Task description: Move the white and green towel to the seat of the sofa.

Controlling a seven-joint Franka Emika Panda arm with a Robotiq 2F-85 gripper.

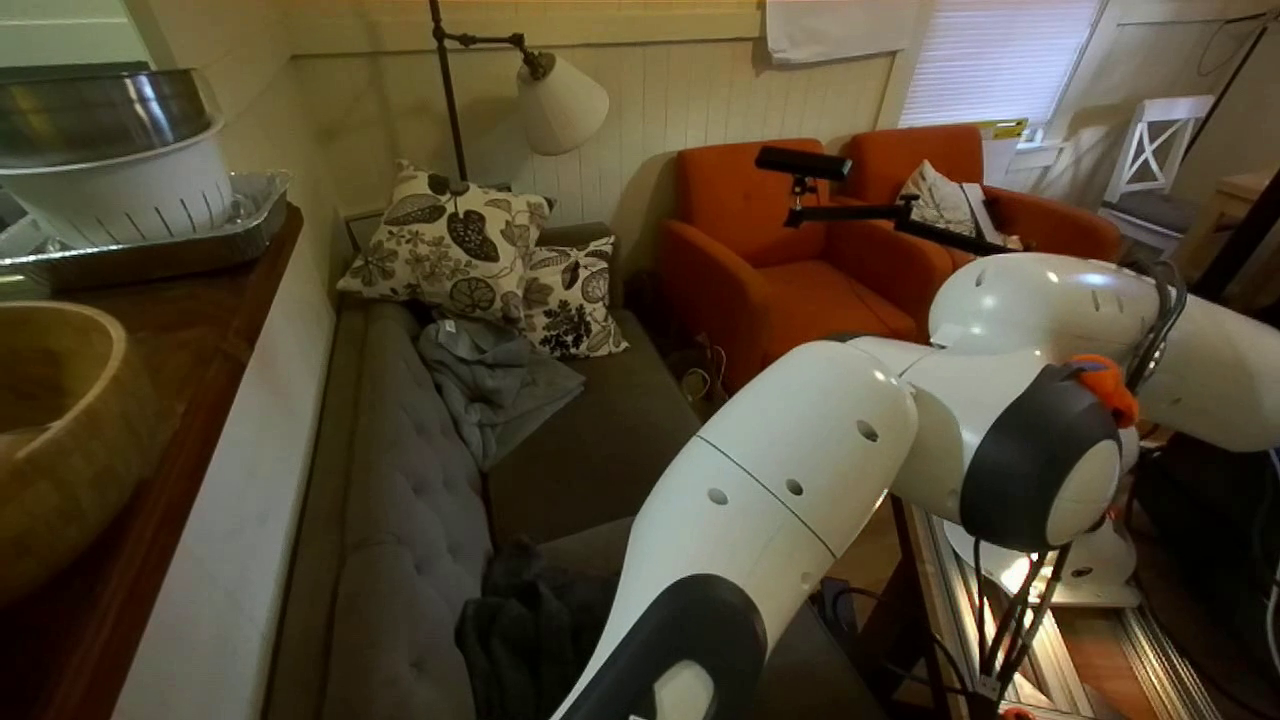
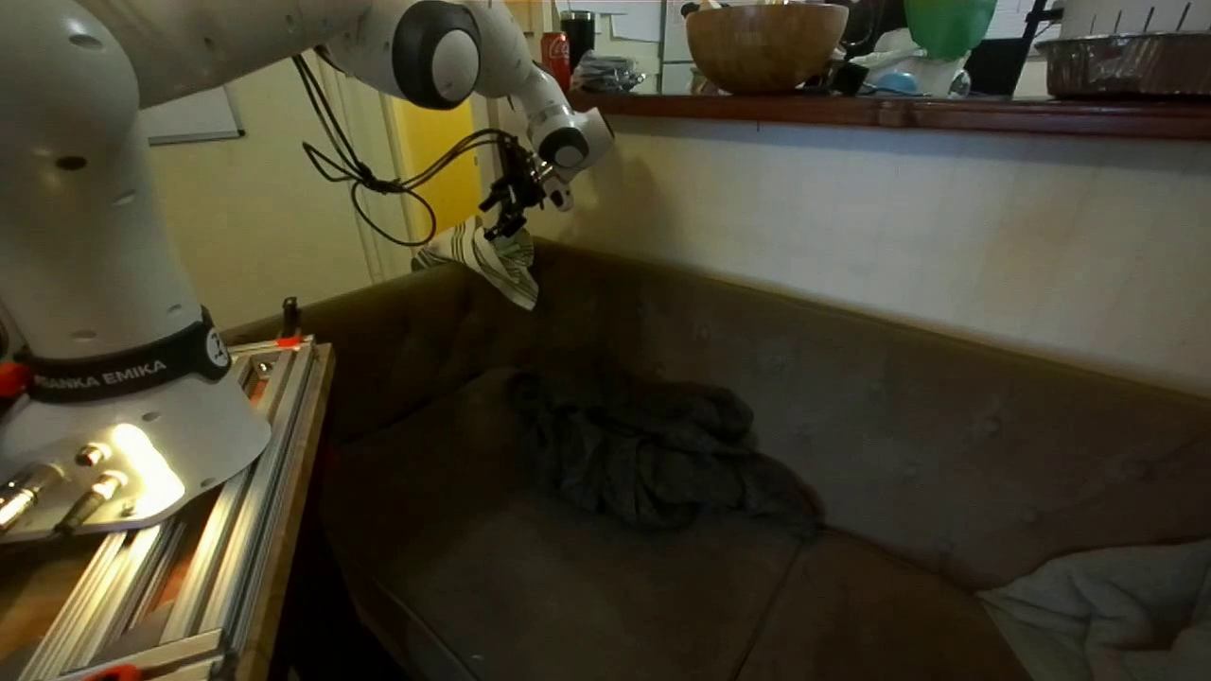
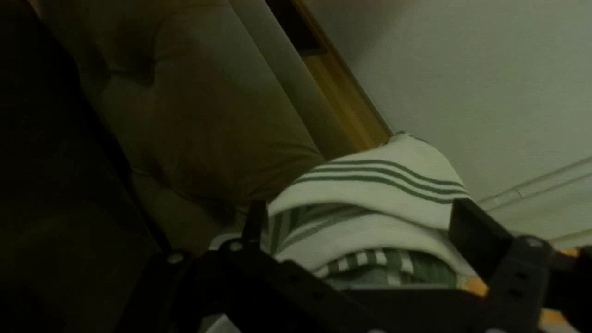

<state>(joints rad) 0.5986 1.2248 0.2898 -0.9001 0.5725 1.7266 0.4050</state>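
Note:
The white and green towel (image 2: pixel 492 265) is draped over the top edge of the sofa (image 2: pixel 568 591) at its far corner, one end hanging down the inner side. My gripper (image 2: pixel 504 219) is right above it, tilted well away from straight down. In the wrist view the gripper (image 3: pixel 361 219) is open, its fingers wide apart, with the bunched, striped folds of the towel (image 3: pixel 370 192) between and beyond them. Whether the fingers touch the cloth I cannot tell. An exterior view shows part of the sofa (image 1: pixel 590 440), but there the gripper and towel are out of view.
A dark crumpled cloth (image 2: pixel 653 445) lies on the seat, and a grey cloth (image 1: pixel 500 375) lies near the floral pillows (image 1: pixel 450 240). Behind the sofa runs a wall with a wooden ledge (image 2: pixel 842 111) carrying a wooden bowl (image 2: pixel 766 47). Orange armchairs (image 1: pixel 760 260) stand past the sofa's end.

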